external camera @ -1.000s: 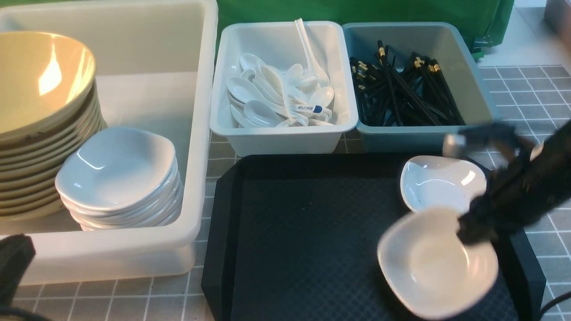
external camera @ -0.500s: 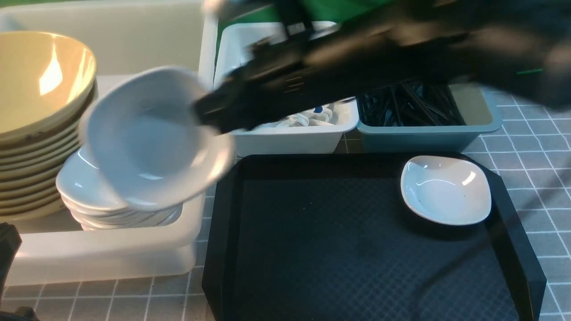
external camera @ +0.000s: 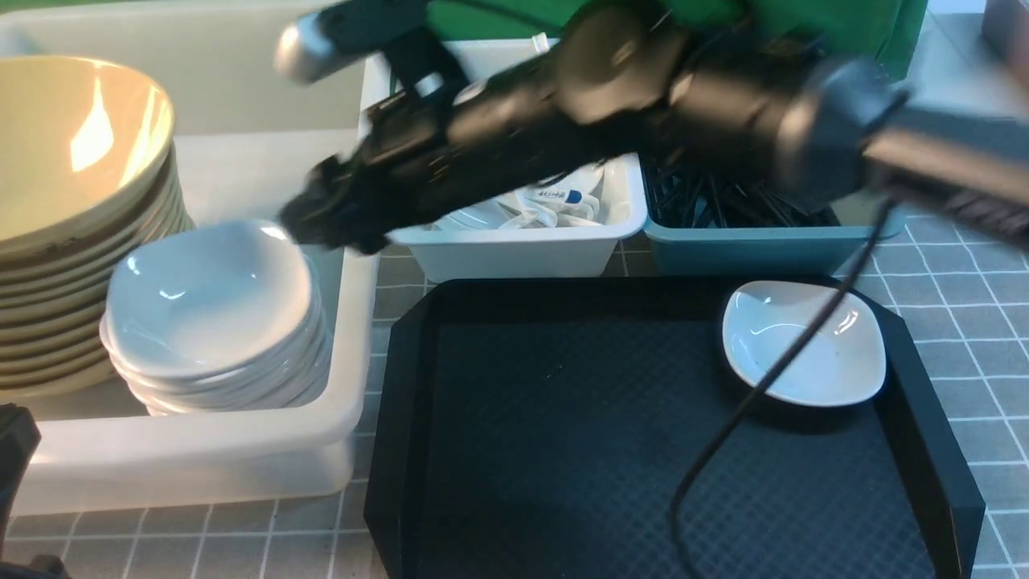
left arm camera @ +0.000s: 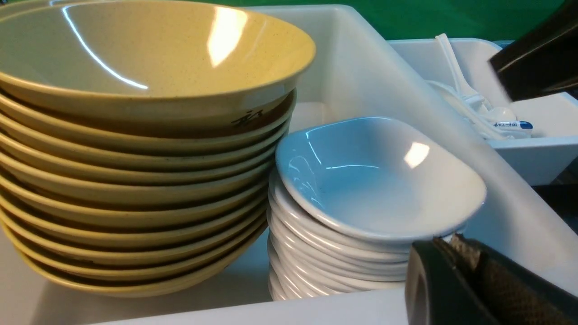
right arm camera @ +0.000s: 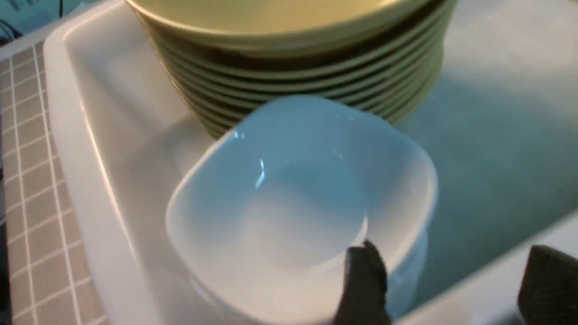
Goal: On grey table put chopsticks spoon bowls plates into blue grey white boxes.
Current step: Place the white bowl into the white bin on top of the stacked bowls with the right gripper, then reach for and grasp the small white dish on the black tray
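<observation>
White plates (external camera: 211, 310) stacked inside milky-white tub (external camera: 346, 322) at left, just beside yellow bowls (external camera: 76, 201). Above top plate, right gripper (right arm camera: 454, 266) spread wide, holding nothing. At near left, left gripper (left arm camera: 456, 271) pressed together, empty. On black tray (external camera: 563, 418), far right, single plate (external camera: 804, 342).

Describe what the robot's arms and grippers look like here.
The right arm is black, built of rounded cylindrical segments, with a silver-grey cap near the wrist and a thin black cable hanging from it. The right gripper has two blunt black fingers. The left gripper is black too, with a cross-hatched pad. No markings are legible.
</observation>
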